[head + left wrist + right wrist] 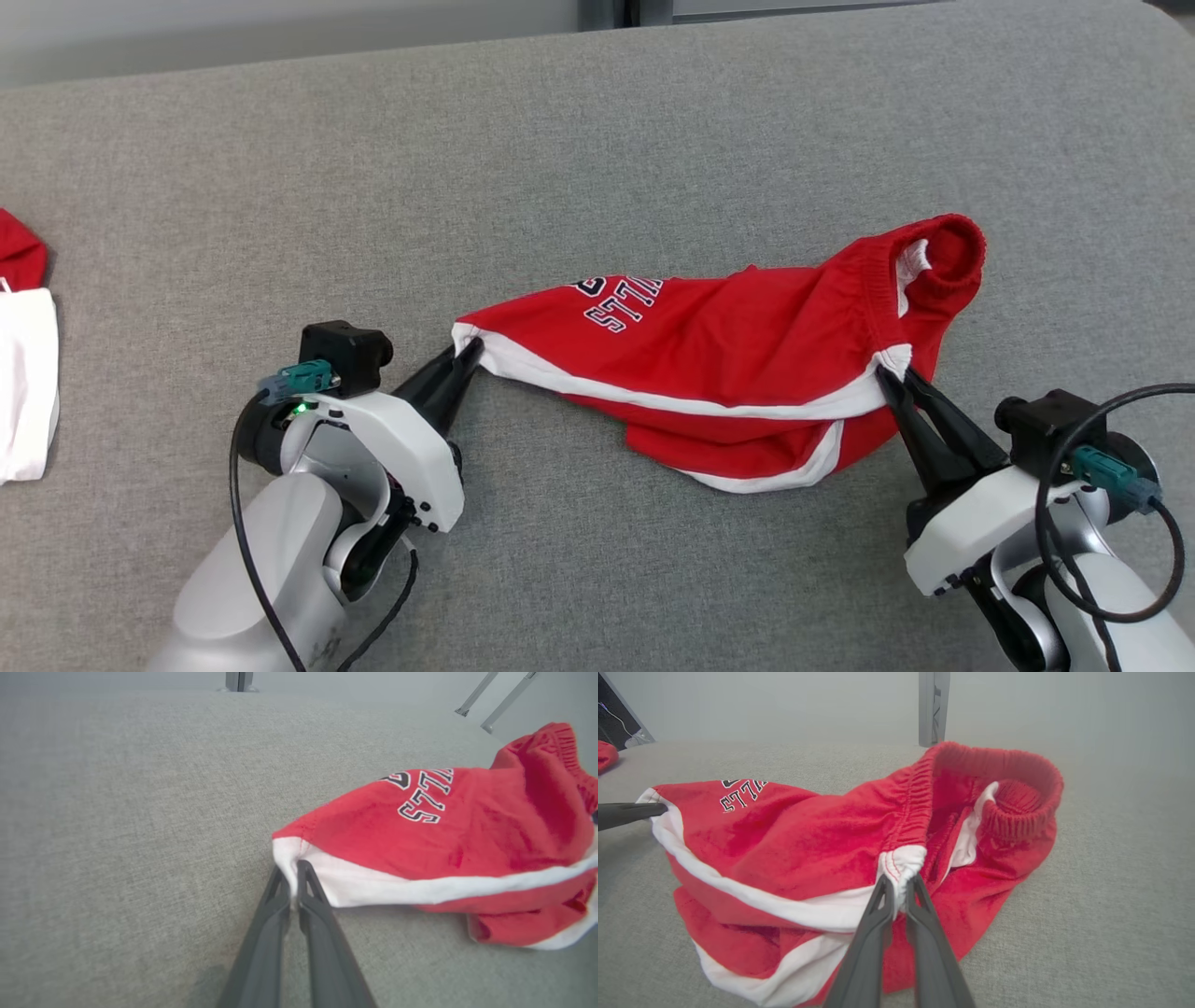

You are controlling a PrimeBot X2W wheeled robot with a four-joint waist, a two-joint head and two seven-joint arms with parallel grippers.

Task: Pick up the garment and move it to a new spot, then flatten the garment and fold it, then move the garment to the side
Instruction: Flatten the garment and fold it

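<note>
The left gripper (467, 353) is pinching a hem corner and the right gripper (892, 378) the waistband seam of the red garment (728, 355) lying crumpled on the grey surface (653, 140) — flattening, folding apparently yet to come.

- A grey woven surface (597, 131) spread across the head view, its far edge curving down at the right corner
- Beyond that edge lay a pale grey backdrop (280, 33); whether wall or floor could not be told
- A grey metal post (934, 709) stood upright behind the surface
- Two slim metal bars (476, 693) slanted at the upper right of the left wrist view
- Light was soft and even, shadows faint
</note>
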